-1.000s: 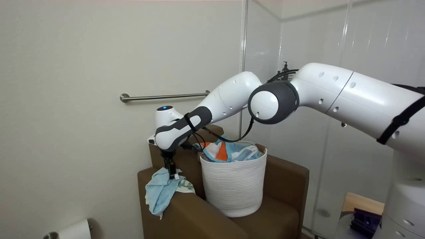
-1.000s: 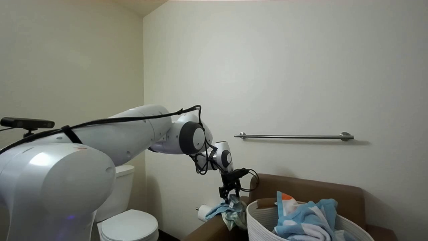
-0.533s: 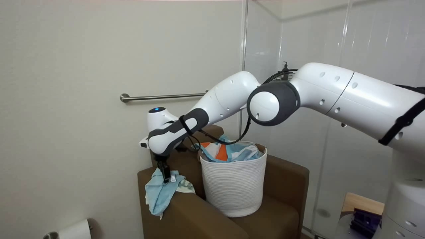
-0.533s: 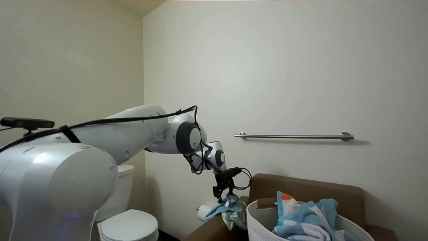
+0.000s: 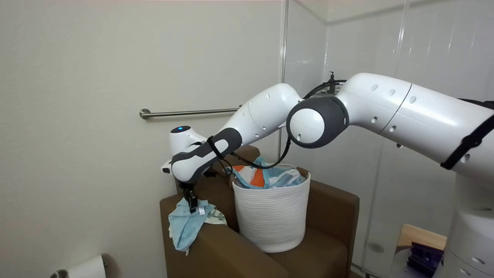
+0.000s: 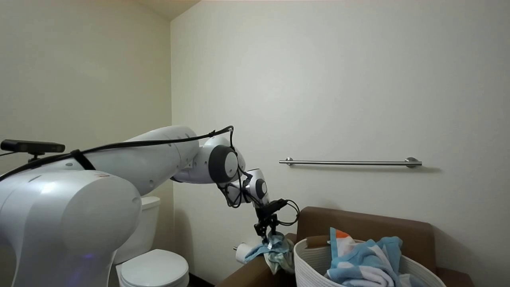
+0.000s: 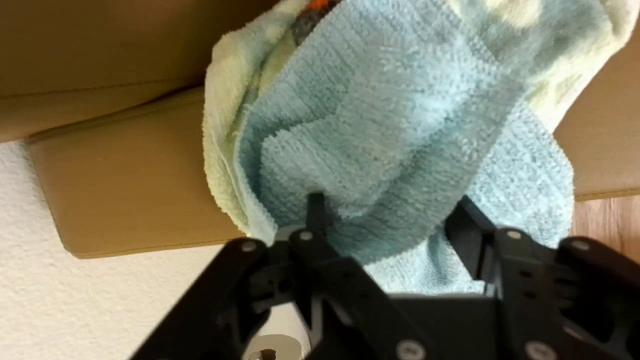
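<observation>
Arm spans right edge to lower left in an exterior view, wrist bent down — pincer wide, astride a light-blue towel.

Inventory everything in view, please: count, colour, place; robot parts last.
Cloth: one or two (cannot tell), blue and pale patterned, over an armrest
Armchair: one, brown, before the wall
Basket: one, white, on the armchair
Towels: one or more, blue, white, orange, in the basket
Metal bar: one, silver, on the wall
Paper roll: one, white, by the wall
Toilet: one, white, left half of an exterior view
Pump bottle: one, black, beyond the arm
Wooden surface: one, tan, beside the arm
Unidentified object: one, dark purple, by the wooden surface
Camera: one, black, far left of an exterior view
Arm: one, white and grey, extended toward the armchair
Cables: several, black, along the arm
Fingers: two, black, apart, at the cloth
</observation>
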Controlling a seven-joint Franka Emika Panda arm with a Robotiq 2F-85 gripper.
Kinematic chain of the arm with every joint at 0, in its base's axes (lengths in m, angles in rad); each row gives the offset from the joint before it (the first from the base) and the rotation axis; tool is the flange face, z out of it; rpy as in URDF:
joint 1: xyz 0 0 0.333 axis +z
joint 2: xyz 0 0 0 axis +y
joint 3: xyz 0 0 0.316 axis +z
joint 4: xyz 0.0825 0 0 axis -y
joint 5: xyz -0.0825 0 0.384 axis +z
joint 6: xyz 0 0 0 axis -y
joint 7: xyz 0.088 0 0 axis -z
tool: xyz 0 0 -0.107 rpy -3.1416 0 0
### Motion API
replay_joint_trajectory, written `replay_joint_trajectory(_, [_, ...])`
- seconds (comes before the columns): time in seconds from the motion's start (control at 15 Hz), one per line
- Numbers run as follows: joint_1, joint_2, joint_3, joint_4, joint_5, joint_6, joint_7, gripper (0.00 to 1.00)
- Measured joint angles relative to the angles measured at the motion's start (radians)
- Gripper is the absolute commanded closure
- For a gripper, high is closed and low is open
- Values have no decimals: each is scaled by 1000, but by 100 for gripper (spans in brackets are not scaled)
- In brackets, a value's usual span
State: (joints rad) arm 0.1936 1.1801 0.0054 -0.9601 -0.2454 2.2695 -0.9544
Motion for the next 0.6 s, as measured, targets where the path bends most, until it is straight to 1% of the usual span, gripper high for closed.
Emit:
replay_joint_trajectory(0.33, [0,0,-16,0,0,0,0,98])
replay_joint_trajectory(0.6, [-1,1,-19,0,-1,0,0,100])
